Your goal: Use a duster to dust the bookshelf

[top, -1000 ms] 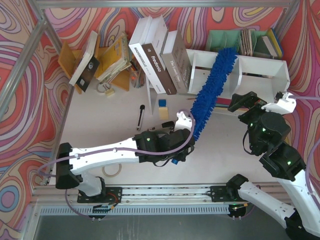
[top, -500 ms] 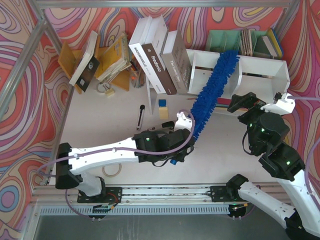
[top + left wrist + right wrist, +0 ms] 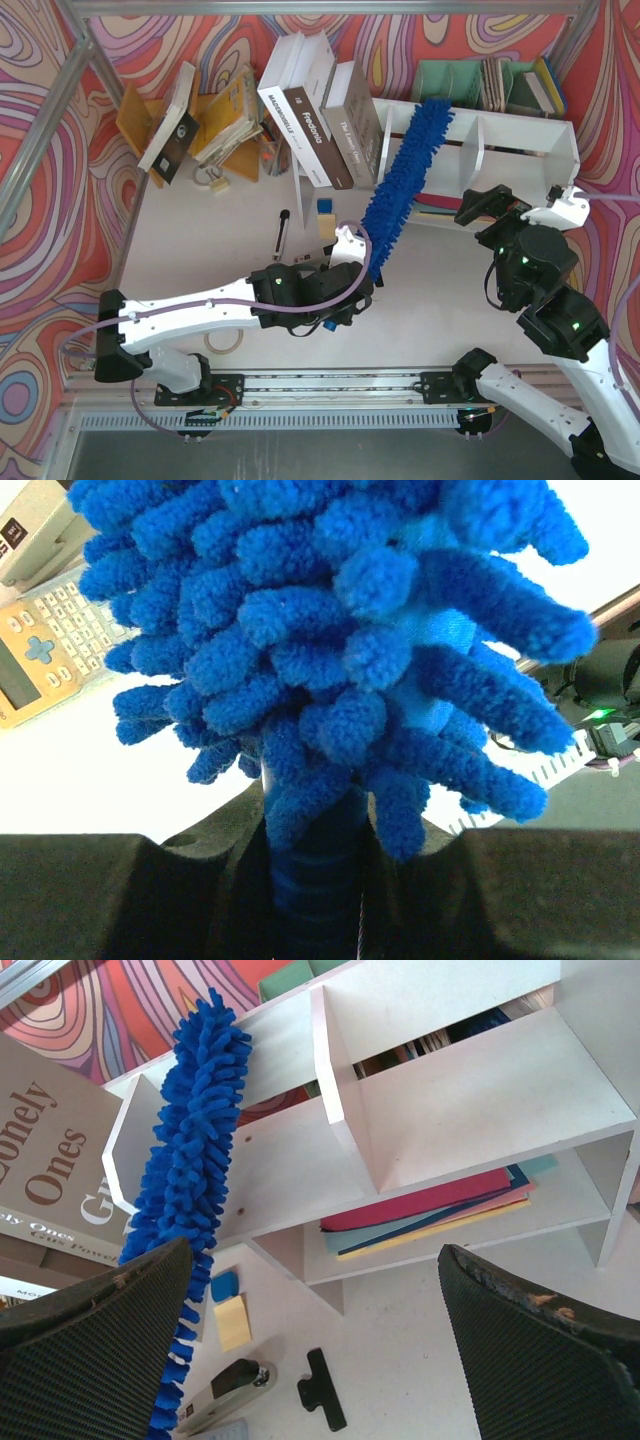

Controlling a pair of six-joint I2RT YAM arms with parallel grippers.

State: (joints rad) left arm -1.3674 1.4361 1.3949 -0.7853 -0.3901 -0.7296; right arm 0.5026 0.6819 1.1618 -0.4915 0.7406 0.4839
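Left gripper [image 3: 358, 268] is clamped on the duster [image 3: 400, 170] by its short handle, the only stiff bit worth grabbing. The light, floppy head leans against the bookshelf [image 3: 520, 128], left compartment, at the counter's far edge. Right gripper [image 3: 527, 205] hangs wide apart, empty.

The white tabletop [image 3: 200, 250] carries an orange wooden book rack [image 3: 135, 118] along its far edge towards the left corner. Several large books [image 3: 312, 125] lean near the middle of that edge, and the white bookshelf [image 3: 525, 135] stands on its legs to the right, with a teal file organiser [image 3: 445, 78] just behind it in the far right corner. In front of the books lie a black pen [image 3: 283, 233] and a blue pad [image 3: 325, 206] just beside a yellow pad [image 3: 327, 226], while a tape roll [image 3: 224, 350] rests close to the near edge on the left side.
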